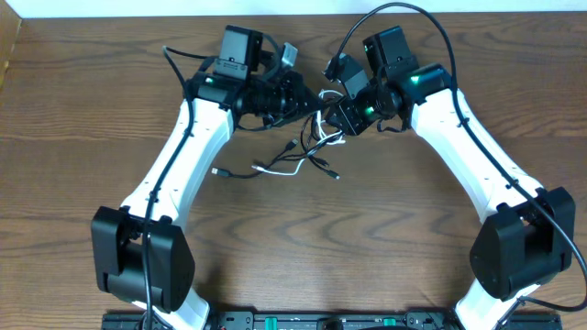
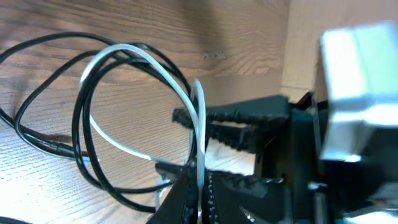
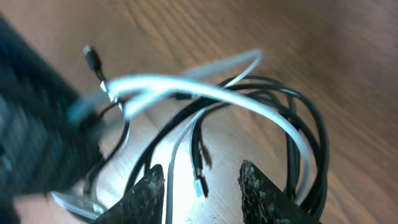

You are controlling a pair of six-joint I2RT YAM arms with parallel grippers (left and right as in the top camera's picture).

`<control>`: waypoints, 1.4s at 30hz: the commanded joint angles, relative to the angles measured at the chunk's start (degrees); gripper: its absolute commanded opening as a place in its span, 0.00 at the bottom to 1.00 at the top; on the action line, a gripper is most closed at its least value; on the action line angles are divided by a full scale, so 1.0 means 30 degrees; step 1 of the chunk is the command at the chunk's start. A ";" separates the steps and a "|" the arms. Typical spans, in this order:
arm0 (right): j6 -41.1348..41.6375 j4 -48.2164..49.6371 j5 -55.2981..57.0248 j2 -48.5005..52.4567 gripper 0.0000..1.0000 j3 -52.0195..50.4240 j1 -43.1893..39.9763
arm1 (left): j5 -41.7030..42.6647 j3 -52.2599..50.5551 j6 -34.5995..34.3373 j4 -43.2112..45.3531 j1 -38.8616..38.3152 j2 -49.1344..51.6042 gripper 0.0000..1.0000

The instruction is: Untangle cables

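The cables point(image 1: 307, 147) hang tangled above the wood table between my two grippers, with a white cable point(image 1: 282, 169) and black plug ends trailing toward the front. My left gripper point(image 2: 200, 194) is shut on the white cable point(image 2: 124, 55), which rises between its jaws and loops over the black cables point(image 2: 81, 130). My right gripper point(image 3: 202, 190) stands open. A thin white strand and a black cable's plug end point(image 3: 200, 184) lie in its gap, touching neither finger. The white cable point(image 3: 205, 90) arches above them, and black loops point(image 3: 311, 134) curve off to the right. Overhead, the left gripper point(image 1: 301, 96) and right gripper point(image 1: 332, 117) nearly meet.
The right gripper's serrated fingers point(image 2: 239, 117) reach in close beside my left jaws. A loose black plug end point(image 1: 217, 171) lies left of the tangle. The table's far edge point(image 1: 303, 16) runs close behind both wrists.
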 commanded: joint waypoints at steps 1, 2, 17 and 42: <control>-0.0306 -0.0219 -0.1931 0.0175 0.38 -0.0590 0.0095 | 0.0889 0.0255 -0.0189 0.0007 0.0430 0.0058 0.07; -0.0219 -0.0248 -0.2157 0.0175 0.40 -0.0590 0.0080 | 0.0889 0.0255 -0.0182 0.0007 0.0423 0.0058 0.07; 0.2288 -0.0080 -0.4313 0.0597 0.01 -0.1486 -0.0758 | -0.0087 0.0204 0.0306 -0.0007 0.0284 0.0058 0.07; 0.3920 -0.3140 -0.6499 -0.5027 0.37 -0.1872 -0.4262 | 0.1574 0.0095 0.4160 0.0619 0.0277 0.0379 0.07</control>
